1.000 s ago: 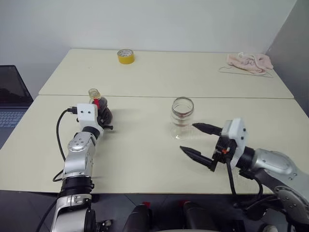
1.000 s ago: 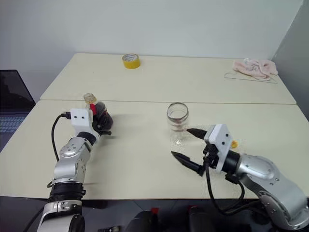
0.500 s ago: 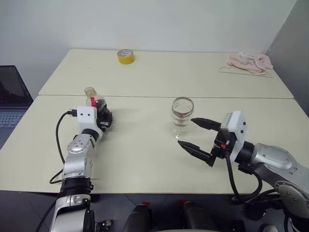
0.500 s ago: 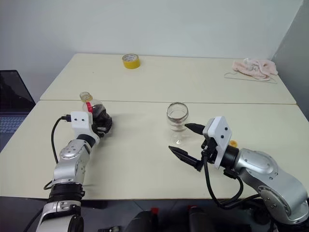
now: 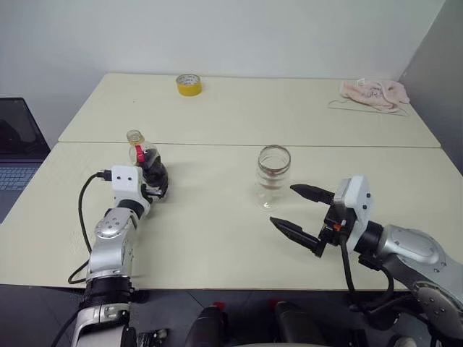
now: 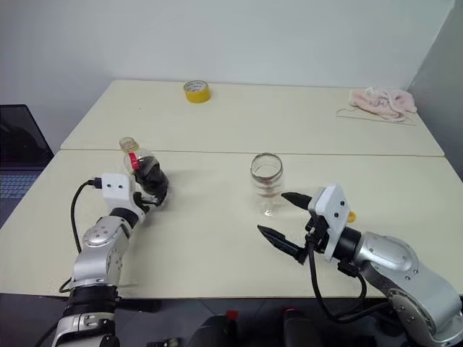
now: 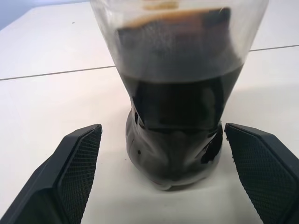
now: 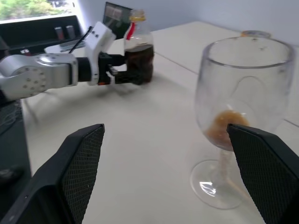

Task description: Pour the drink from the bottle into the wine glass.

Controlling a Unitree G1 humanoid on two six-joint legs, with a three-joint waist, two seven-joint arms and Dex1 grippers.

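Note:
The bottle (image 5: pixel 147 163) stands on the near table at the left, its lower half holding the dark drink (image 7: pixel 174 100), with a red strip at its neck. My left gripper (image 5: pixel 156 185) is open just in front of it. Its fingers (image 7: pixel 70 172) flank the bottle's base without touching it. The wine glass (image 5: pixel 273 176) stands upright mid-table, with a small amber pool of drink (image 8: pixel 228 129) at the bottom of its bowl. My right gripper (image 5: pixel 282 204) is open, level and empty, its tips just short of the glass on its right side.
A yellow tape roll (image 5: pixel 188 84) and a pink cloth (image 5: pixel 374 92) lie on the far table. A laptop (image 5: pixel 14 152) sits beyond the left edge. A small orange thing (image 6: pixel 350 215) lies by my right wrist.
My left gripper has opened, let go of the bottle and drawn back slightly. The bottle stays standing. My right gripper rose briefly and came back down, still open.

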